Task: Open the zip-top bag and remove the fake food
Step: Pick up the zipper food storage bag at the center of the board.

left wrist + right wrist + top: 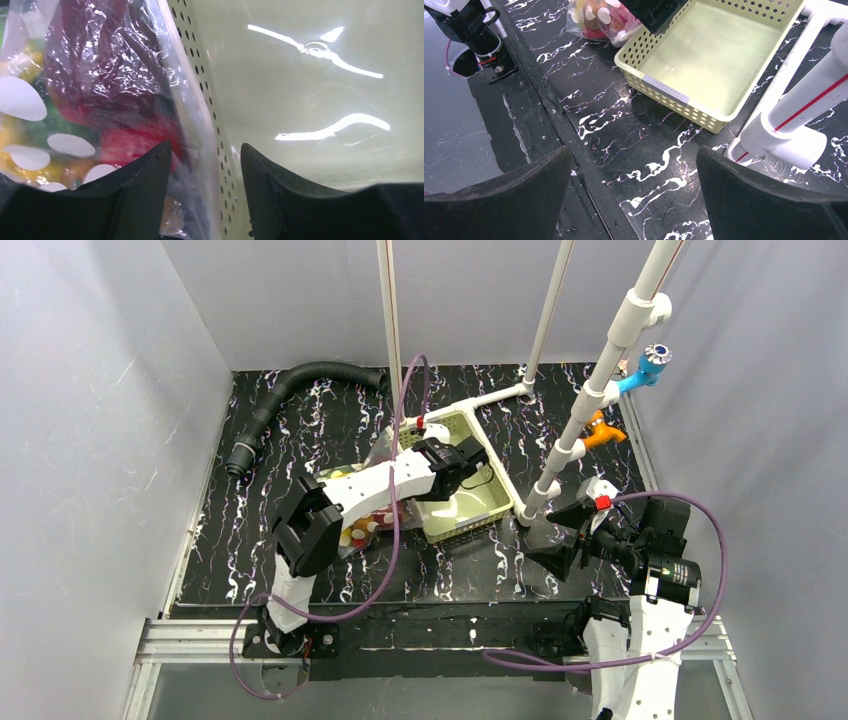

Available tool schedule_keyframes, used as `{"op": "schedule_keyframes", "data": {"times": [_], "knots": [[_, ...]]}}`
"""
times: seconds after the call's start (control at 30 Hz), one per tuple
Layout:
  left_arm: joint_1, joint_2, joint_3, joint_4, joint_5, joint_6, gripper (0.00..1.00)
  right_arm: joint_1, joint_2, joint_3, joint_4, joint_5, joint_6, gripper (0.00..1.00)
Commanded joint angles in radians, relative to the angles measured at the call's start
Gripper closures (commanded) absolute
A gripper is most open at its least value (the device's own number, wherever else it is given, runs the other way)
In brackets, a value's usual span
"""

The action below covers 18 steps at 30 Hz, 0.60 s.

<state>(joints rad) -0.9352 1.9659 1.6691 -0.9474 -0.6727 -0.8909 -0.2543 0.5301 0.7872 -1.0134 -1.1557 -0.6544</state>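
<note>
The zip-top bag (357, 533), clear crinkly plastic with off-white dots, lies against the left side of the pale green basket (503, 487), mostly under my left arm. In the left wrist view the bag (115, 65) shows fake food inside: a dark red piece (100, 50), a bright red one (132, 142) and some yellow (20, 65). My left gripper (205, 147) straddles the bag's edge and the perforated basket wall (200, 85), one finger on the bag side, the other inside the basket, with a gap still showing. My right gripper (634, 152) hovers open over the bare mat, empty.
A white pipe frame stands right of the basket, its foot (784, 145) close to my right fingers. An orange clamp (602, 430) and a blue fitting (647, 370) hang on it. A black corrugated hose (300, 380) curves along the back left.
</note>
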Motion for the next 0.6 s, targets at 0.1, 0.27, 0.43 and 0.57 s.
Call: {"op": "schedule_keyframes", "data": {"times": [0.1, 0.27, 0.43, 0.57], "knots": [[0.004, -0.076, -0.017, -0.064, -0.084, 0.042, 0.79, 0.000, -0.006, -0.006, 0.022, -0.027, -0.006, 0.00], [0.004, -0.197, -0.048, -0.037, -0.083, 0.128, 1.00, 0.000, -0.007, -0.005, 0.017, -0.025, -0.011, 0.00], [0.010, -0.386, -0.197, 0.090, -0.025, 0.276, 1.00, 0.001, -0.008, 0.000, 0.013, -0.019, -0.013, 0.00], [0.044, -0.580, -0.346, 0.167, 0.071, 0.420, 1.00, 0.003, -0.003, 0.009, -0.002, -0.005, -0.031, 0.00]]}}
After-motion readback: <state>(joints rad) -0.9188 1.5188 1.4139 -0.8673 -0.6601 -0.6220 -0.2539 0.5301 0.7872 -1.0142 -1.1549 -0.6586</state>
